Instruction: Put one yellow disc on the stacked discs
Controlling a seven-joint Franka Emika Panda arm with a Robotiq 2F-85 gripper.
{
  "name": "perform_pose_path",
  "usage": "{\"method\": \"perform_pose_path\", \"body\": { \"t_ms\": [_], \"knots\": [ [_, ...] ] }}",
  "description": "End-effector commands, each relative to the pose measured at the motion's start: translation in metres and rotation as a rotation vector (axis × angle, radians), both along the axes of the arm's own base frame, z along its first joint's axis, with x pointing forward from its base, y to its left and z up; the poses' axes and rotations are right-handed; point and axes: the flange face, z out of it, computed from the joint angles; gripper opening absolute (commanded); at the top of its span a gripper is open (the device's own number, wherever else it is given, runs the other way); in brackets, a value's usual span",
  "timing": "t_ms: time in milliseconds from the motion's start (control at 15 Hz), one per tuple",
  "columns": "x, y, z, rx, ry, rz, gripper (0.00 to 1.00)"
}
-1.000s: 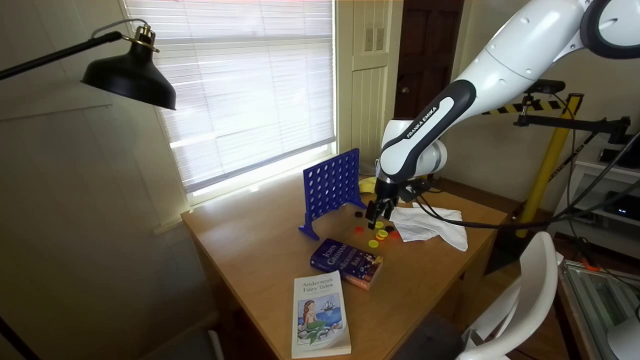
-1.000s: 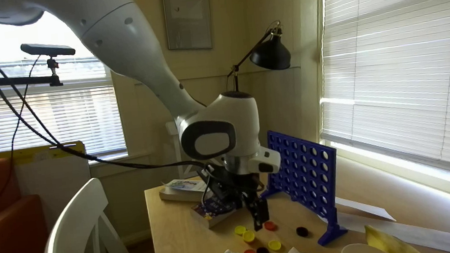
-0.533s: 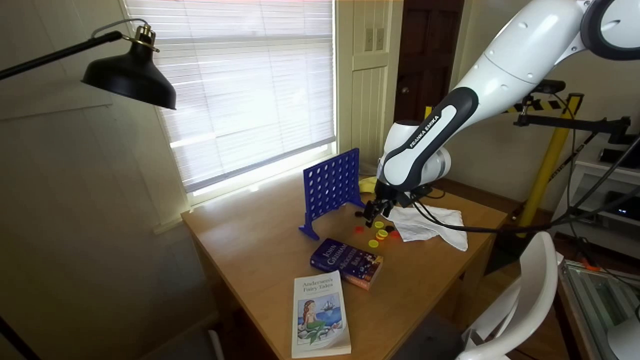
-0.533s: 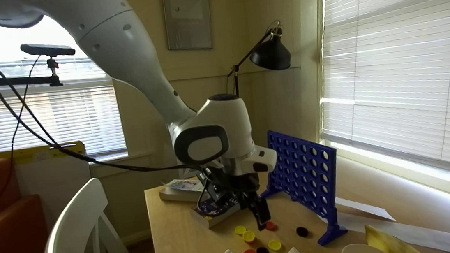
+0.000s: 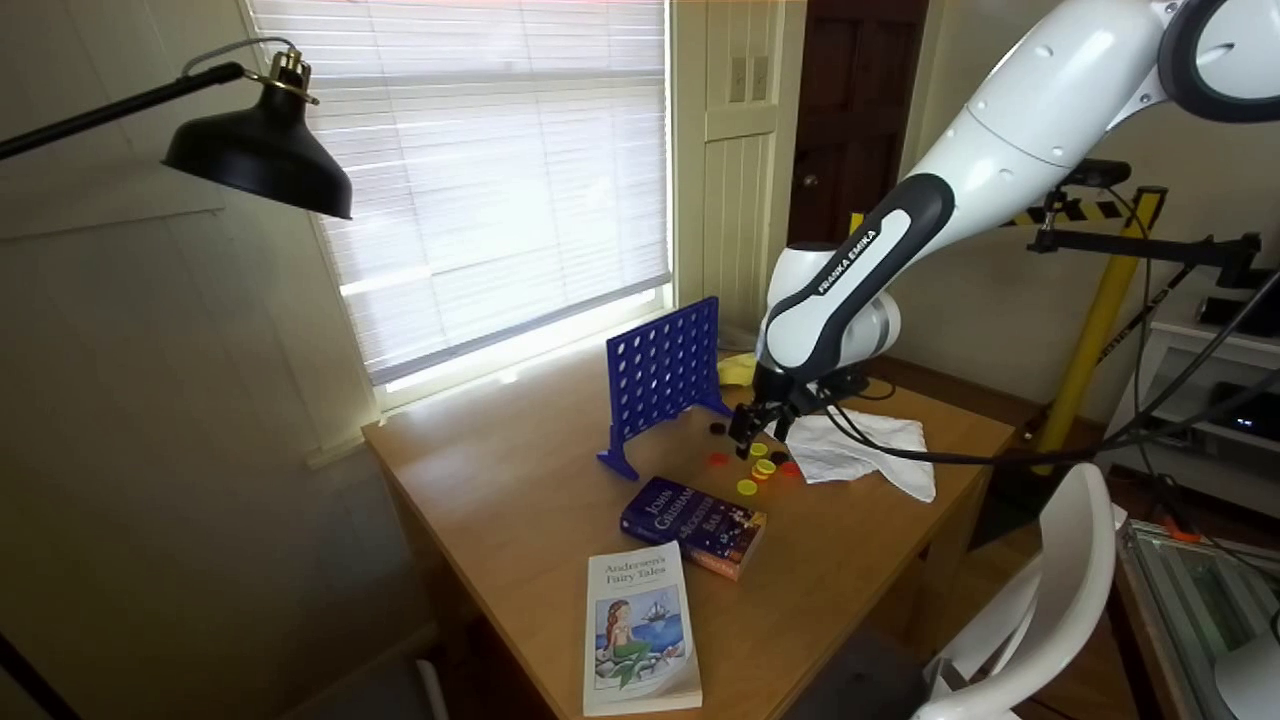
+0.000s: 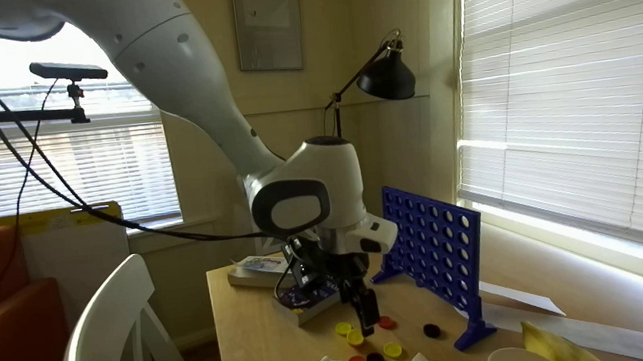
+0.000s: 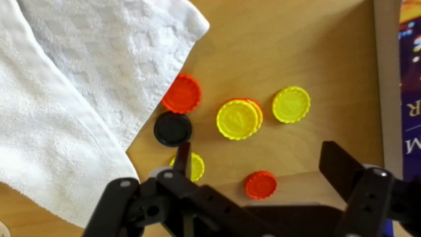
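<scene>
Cloth (image 7: 75, 92), white and folded, is covering much of the wrist view's left, at nine o'clock from the stacked discs (image 7: 236, 120) on the table (image 7: 279, 56). A black disc (image 7: 172, 129) is lying near nine; just beside it, a red disc (image 7: 182, 94) is sitting at ten, the cloth's edge hiding part of it. A loose yellow disc (image 7: 198, 167) is resting between seven and eight, partly hidden behind a finger of the pincer (image 7: 256, 149). The stacked discs are standing at the dial's centre, yellow uppermost, slightly askew over yellow and red edges. Toward six, the pincer is hanging above the table, its two fingers standing well apart. Farther right, another red disc (image 7: 260, 185) is lying between five and six, another yellow disc (image 7: 291, 104) is sitting between two and three, and a purple book (image 7: 411, 158) is lying at three.
</scene>
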Motion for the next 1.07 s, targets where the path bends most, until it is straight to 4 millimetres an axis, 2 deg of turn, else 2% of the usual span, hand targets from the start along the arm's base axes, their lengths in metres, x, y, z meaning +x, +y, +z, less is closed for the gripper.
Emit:
{"method": "perform_pose_path", "body": {
  "t_ms": [0,467,867,1000],
  "knots": [
    [0.007,-0.005,-0.005,0.026,0.034,-0.038,1.00],
    [0.020,-0.011,-0.020,0.048,0.038,-0.038,1.00],
    [0.025,-0.008,-0.033,0.062,0.073,-0.034,1.00],
    [0.022,-0.007,-0.033,0.066,0.090,-0.033,0.95]
  ]
}}
